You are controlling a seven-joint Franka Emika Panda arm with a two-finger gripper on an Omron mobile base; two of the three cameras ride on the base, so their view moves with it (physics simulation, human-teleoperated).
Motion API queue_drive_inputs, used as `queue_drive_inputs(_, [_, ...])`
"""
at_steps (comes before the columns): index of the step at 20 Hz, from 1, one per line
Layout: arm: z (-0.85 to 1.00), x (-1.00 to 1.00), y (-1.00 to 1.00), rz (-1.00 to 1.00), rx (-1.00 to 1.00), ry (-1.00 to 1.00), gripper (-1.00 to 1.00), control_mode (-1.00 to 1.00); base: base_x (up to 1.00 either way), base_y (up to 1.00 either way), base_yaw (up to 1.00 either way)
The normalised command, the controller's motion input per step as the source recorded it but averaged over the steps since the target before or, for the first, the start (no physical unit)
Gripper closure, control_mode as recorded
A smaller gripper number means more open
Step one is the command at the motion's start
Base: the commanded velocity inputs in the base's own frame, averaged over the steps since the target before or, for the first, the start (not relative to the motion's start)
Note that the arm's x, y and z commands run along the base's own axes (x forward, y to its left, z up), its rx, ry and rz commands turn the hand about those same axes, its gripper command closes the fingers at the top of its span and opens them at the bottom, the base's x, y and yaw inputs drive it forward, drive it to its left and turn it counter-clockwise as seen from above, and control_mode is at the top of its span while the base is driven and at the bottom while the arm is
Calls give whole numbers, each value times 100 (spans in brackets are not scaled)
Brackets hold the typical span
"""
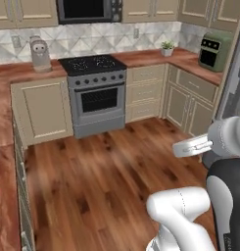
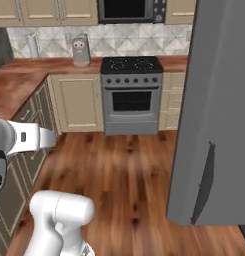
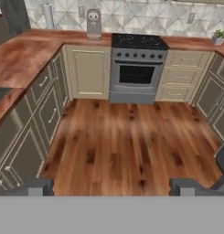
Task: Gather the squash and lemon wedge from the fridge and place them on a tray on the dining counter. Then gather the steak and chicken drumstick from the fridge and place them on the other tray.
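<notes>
Seen from the hand, the reddish-brown wood-grain bench (image 3: 26, 57) runs along the left over dark grey-brown drawer fronts and turns along the back wall. On it at the back stands a small grey appliance (image 3: 93, 23) against the patterned tile, with a paper towel roll (image 3: 48, 16) to its left. Right of that sits the grey stove (image 3: 137, 68) with its black cooktop and dark oven window, and further right a stack of beige drawers (image 3: 182, 75) with a small potted plant (image 3: 218, 36) on the bench above. The wooden floor (image 3: 127, 146) lies open in the middle. At the bottom of the hand view the two dark tips of the end effector (image 3: 111, 187) stand wide apart, holding nothing. From the left base view, a green toaster oven (image 1: 214, 50) sits in the right corner of the bench, and a dark microwave (image 1: 89, 10) hangs above the stove. From the right base view, the fridge (image 2: 214, 110), tall and plain grey with a slim dark curved handle (image 2: 204, 182), fills the right side with its door open, standing just right of the stove and close beside the robot.
</notes>
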Motion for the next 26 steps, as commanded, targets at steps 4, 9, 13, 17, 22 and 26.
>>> queue_drive_inputs(4, [0,0,0,0,0,0,-100,100,75,0,-24])
queue_drive_inputs(9, [0,0,0,0,0,0,-100,100,69,0,-29])
queue_drive_inputs(13, [0,0,0,0,0,0,-100,100,65,0,-33])
queue_drive_inputs(17, [0,0,0,0,0,0,-100,100,56,0,-39])
queue_drive_inputs(22, [0,0,0,0,0,0,-100,100,42,3,-46])
queue_drive_inputs(26, [0,0,0,0,0,0,-100,100,16,14,-53])
